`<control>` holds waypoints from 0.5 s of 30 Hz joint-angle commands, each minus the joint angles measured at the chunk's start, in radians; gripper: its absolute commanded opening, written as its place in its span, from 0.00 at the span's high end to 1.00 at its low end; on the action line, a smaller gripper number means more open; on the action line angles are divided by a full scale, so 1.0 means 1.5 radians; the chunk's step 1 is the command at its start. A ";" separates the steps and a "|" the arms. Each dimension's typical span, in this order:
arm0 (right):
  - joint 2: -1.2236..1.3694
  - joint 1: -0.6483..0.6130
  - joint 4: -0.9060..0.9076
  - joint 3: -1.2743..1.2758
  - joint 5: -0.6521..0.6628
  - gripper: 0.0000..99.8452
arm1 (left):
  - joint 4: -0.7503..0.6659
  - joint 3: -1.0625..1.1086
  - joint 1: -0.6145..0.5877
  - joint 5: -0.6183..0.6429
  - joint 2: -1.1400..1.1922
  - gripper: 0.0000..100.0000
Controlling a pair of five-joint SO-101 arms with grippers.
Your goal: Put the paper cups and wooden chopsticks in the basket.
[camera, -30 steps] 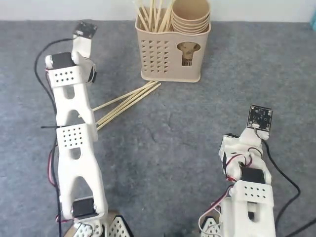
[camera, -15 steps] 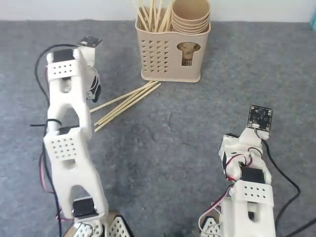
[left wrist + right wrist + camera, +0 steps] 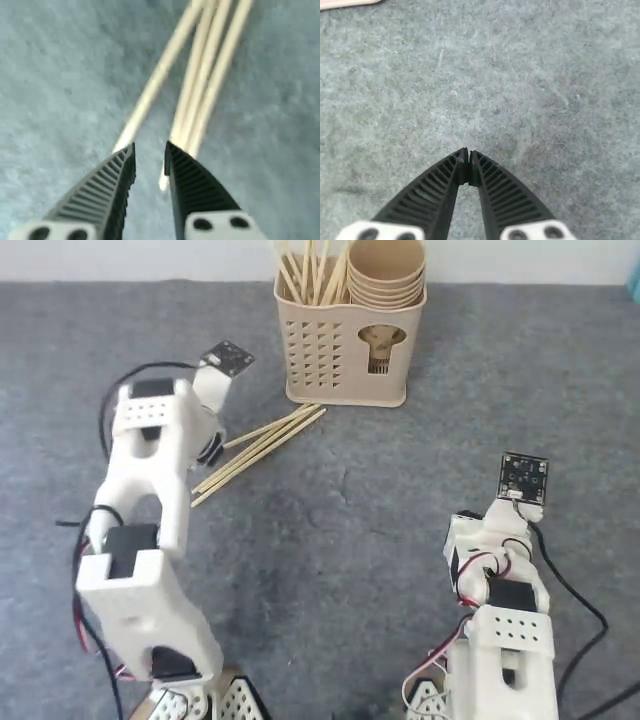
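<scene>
While the loose chopsticks (image 3: 262, 445) are lying bundled on the grey carpet (image 3: 350, 520), just in front of the basket (image 3: 345, 350), my left gripper (image 3: 149, 150) is hovering right at their near ends. Its jaws are standing a narrow gap apart, with 1 stick's tip showing through. More chopsticks (image 3: 310, 270) are standing upright in the basket beside 1 stack of cups (image 3: 385, 275). My right gripper (image 3: 468, 155) is hanging low over bare carpet, well apart from the basket, jaws pressed tip to tip.
</scene>
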 commanded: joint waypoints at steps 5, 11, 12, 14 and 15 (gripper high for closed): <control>-0.018 -0.005 -0.008 -0.004 0.009 0.99 | -0.243 0.075 0.009 0.005 -0.026 0.85; -0.018 -0.005 -0.007 -0.004 0.009 0.99 | -0.202 -0.032 0.009 -0.005 0.087 0.80; -0.018 -0.005 -0.007 -0.003 0.009 0.99 | -0.172 -0.061 0.009 -0.005 0.100 0.80; -0.018 -0.005 -0.009 -0.003 0.009 0.99 | -0.114 -0.114 0.006 -0.009 0.124 0.80; -0.018 -0.005 -0.009 -0.003 0.009 0.99 | -0.091 -0.132 0.006 -0.013 0.133 0.80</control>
